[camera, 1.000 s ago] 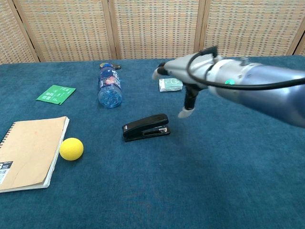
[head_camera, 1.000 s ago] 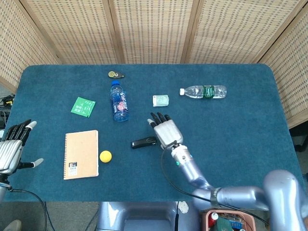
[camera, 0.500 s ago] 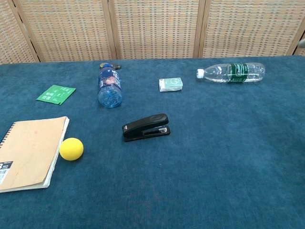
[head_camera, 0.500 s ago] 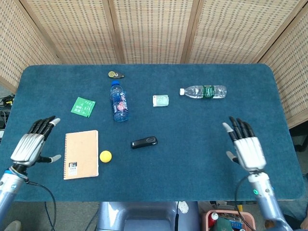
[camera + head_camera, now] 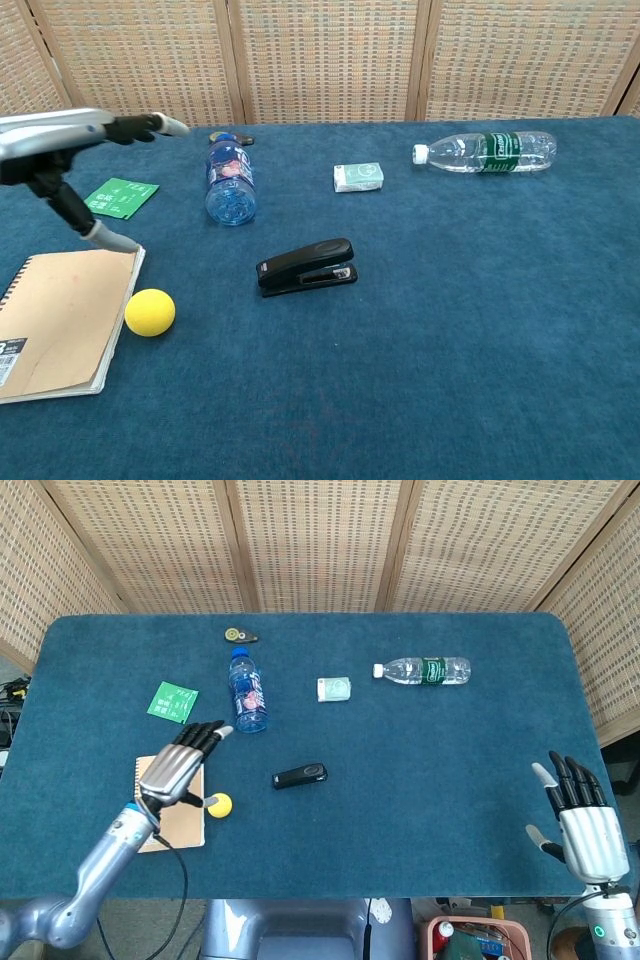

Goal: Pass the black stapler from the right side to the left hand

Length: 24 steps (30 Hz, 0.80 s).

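fingers [image 5: 205,732] spread | black stapler [image 5: 300,776] to their right, apart

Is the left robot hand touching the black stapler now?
Apart. In the head view, bare blue cloth separates the left robot hand from the black stapler; the chest view shows the same gap.

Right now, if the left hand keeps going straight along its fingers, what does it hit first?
Probably the blue bottle. The left hand, open above the notebook, points up-right toward the bottle's lower end. It looks raised above the table, so it might pass over; depth is unclear.
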{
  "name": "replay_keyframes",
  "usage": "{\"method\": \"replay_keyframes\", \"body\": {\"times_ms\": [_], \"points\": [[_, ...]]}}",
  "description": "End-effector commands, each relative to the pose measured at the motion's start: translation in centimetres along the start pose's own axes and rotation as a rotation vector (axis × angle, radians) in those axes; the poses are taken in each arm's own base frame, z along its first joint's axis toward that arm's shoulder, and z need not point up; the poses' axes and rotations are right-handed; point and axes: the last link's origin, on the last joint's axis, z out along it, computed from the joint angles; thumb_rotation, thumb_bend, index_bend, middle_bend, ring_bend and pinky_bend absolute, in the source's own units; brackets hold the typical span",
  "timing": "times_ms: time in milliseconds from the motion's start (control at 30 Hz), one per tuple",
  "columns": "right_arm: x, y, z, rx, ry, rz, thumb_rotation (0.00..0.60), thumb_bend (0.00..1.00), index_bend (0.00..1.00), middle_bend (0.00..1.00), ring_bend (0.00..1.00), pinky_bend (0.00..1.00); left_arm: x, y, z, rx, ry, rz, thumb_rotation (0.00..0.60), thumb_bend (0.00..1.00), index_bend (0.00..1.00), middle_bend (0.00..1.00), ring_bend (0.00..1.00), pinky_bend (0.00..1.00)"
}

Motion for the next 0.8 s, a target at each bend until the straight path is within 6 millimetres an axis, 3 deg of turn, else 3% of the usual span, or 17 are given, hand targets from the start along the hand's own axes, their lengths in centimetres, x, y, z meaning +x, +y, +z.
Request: {"method": "replay_keyframes", "body": {"times_ms": [33, 300, 433, 500, 800], "points": [[0.3, 0.4, -0.1, -0.019, -0.013, 0.021, 0.6, 0.0, 0.0, 0.0, 0.0, 0.11, -2.3, 4.4, 4.4, 0.02, 0.0, 0.013, 0.6, 0.0, 0.0, 0.0, 0.0, 0.0], [1.1, 1.0, -0.1, -0.042, -0.028, 0.057, 0.6, 0.0, 0.0, 0.0, 0.0, 0.11, -6.2, 9.4, 9.3, 0.069, -0.04, -0.014, 0.6, 0.0, 0.04, 0.03, 0.0, 0.02], [1.2, 1.5, 0.1, -0.059, -0.03, 0.066, 0.6, 0.0, 0.0, 0.0, 0.0, 0.11, -8.2, 11.3, 11.5, 0.103, -0.035, -0.033, 0.6, 0.04, 0.25, 0.16, 0.06, 0.14], [1.0, 1.7, 0.3, -0.062, -0.032, 0.073, 0.6, 0.0, 0.0, 0.0, 0.0, 0.11, -8.7, 11.7, 12.2, 0.127, -0.019, -0.024, 0.6, 0.11, 0.37, 0.25, 0.15, 0.23], [0.8, 2.0, 0.7, -0.063, -0.017, 0.074, 0.6, 0.0, 0.01, 0.0, 0.0, 0.11, -10.1, 12.9, 13.1, 0.18, 0.05, -0.069, 0.6, 0.26, 0.63, 0.5, 0.38, 0.47]]}}
